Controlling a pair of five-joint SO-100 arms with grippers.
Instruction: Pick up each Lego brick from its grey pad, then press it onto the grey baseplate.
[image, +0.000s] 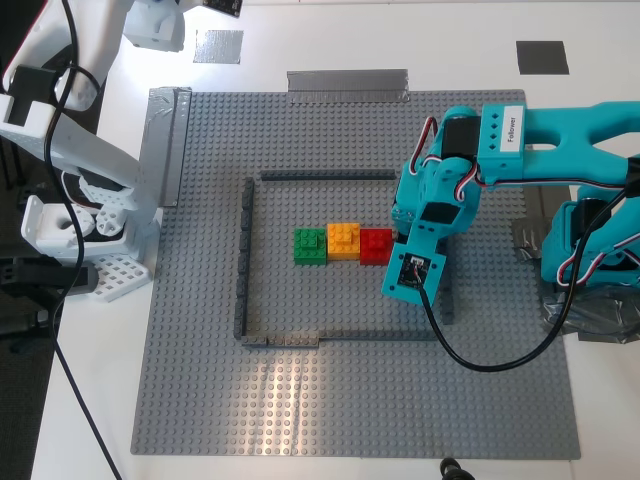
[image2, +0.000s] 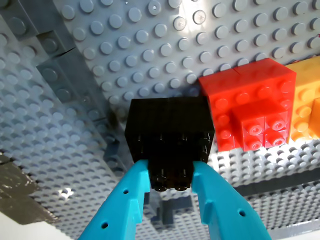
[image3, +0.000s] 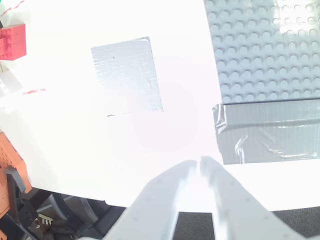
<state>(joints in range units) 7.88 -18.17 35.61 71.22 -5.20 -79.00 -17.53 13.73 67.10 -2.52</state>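
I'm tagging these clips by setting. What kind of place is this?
Probably a robotics lab bench: a grey baseplate taped to a white tabletop, marker pads, and my first gripper holding a black brick.

The black square plastic brick (image2: 169, 131) between the smooth turquoise plastic fingers (image2: 125, 210) of my first tool (image2: 172, 187) looks glossy and dark. Just beside it, the red studded plastic brick (image2: 252, 107) shines brightly. Under both, the large grey studded plastic baseplate (image2: 150, 45) has a soft sheen with glare patches. Ahead of my second tool (image3: 197, 172), whose white plastic fingers look smooth, a silvery grey square tape pad (image3: 127, 75) shows a woven, slightly wrinkled finish on the plain white bench (image3: 65, 130).
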